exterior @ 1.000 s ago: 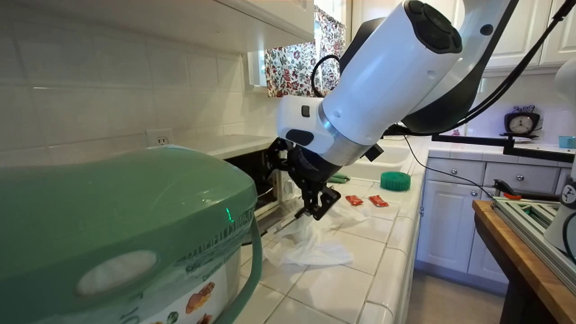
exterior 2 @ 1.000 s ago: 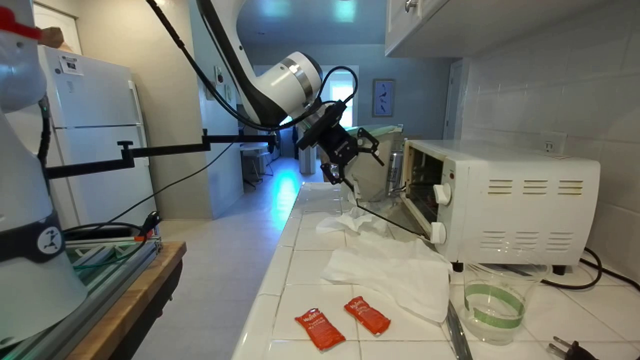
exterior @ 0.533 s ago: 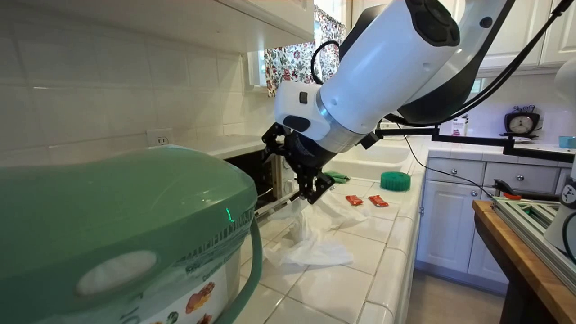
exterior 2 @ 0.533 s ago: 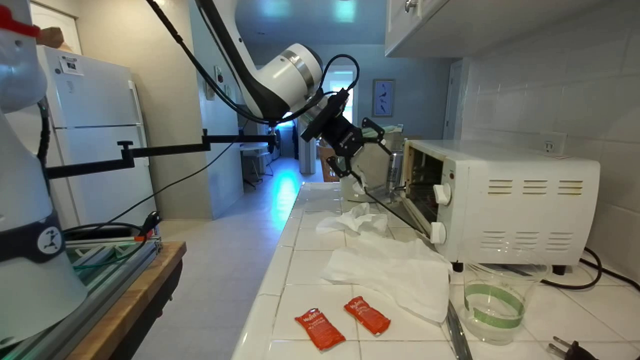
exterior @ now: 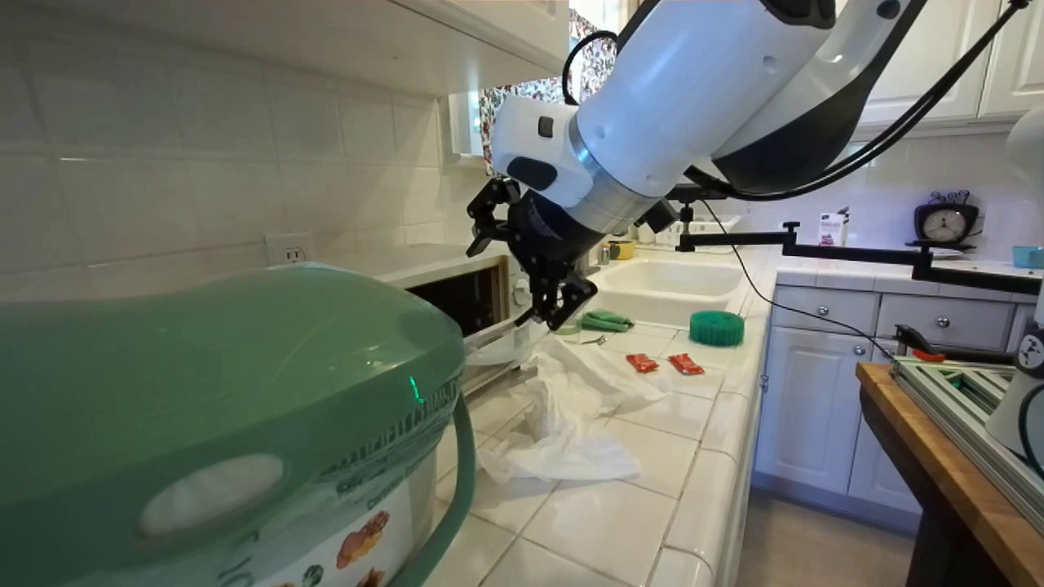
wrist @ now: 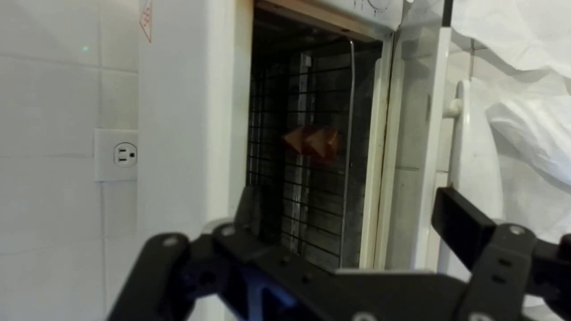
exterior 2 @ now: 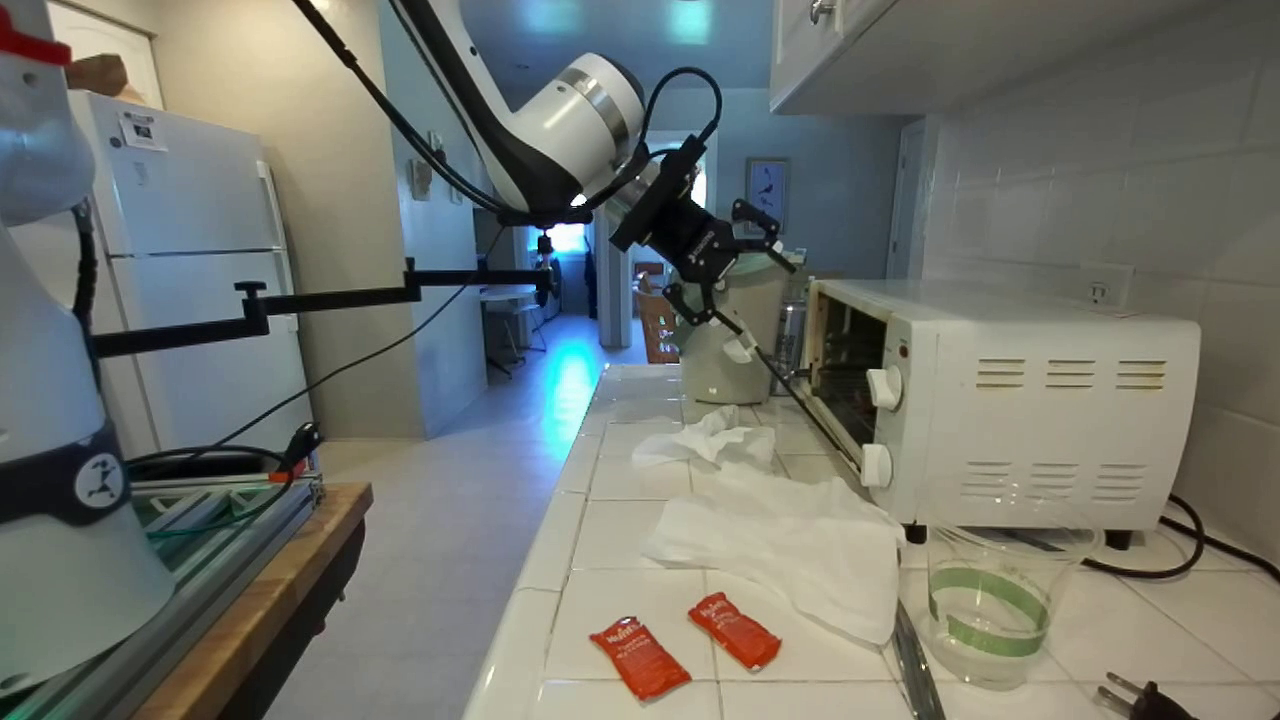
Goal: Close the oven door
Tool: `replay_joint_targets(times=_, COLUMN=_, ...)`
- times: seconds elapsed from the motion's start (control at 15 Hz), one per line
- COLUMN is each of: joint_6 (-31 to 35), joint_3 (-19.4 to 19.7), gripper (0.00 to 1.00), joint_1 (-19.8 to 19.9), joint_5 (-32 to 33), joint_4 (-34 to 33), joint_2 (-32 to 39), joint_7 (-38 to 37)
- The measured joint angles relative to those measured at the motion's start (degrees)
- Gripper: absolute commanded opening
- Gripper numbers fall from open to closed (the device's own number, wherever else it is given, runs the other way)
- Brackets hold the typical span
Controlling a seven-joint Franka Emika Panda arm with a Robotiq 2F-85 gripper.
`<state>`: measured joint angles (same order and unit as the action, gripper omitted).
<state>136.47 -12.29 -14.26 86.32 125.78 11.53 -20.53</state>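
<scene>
The white toaster oven has its oven door part open. In an exterior view the door shows nearly edge-on, slanting up and away from the opening. It also shows in an exterior view and in the wrist view, with its white handle. My gripper is open, above and in front of the oven, also in an exterior view. In the wrist view the gripper spans the opening. Its lower finger is at the door's outer side by the handle, apparently against it. The upper finger is free.
A green-lidded container stands beside the oven. Crumpled white paper, red packets, a clear cup and a knife lie or stand on the counter. An upper cabinet overhangs. A wire rack is inside the oven.
My gripper has risen steadily and moved slightly towards the oven. The door has swung up with it, from low near the counter to a steeper slant. The gripper stays open.
</scene>
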Motion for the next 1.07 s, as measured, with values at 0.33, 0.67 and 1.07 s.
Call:
replay_joint_targets(times=0.33, joint_6=5.0, joint_3=1.1, gripper=1.00, joint_1=2.7, joint_5=-0.1, joint_4=0.0, joint_2=-0.5, joint_7=2.8)
replay_joint_targets(times=0.67, joint_6=7.8, joint_3=1.7, gripper=1.00, joint_1=4.4, joint_5=-0.1, joint_4=-0.4, joint_2=-0.5, joint_7=4.9)
replay_joint_targets(times=1.07, joint_6=7.8, joint_3=1.7, gripper=1.00, joint_1=4.5, joint_5=-0.2, joint_4=-0.6, joint_2=-0.5, joint_7=6.0)
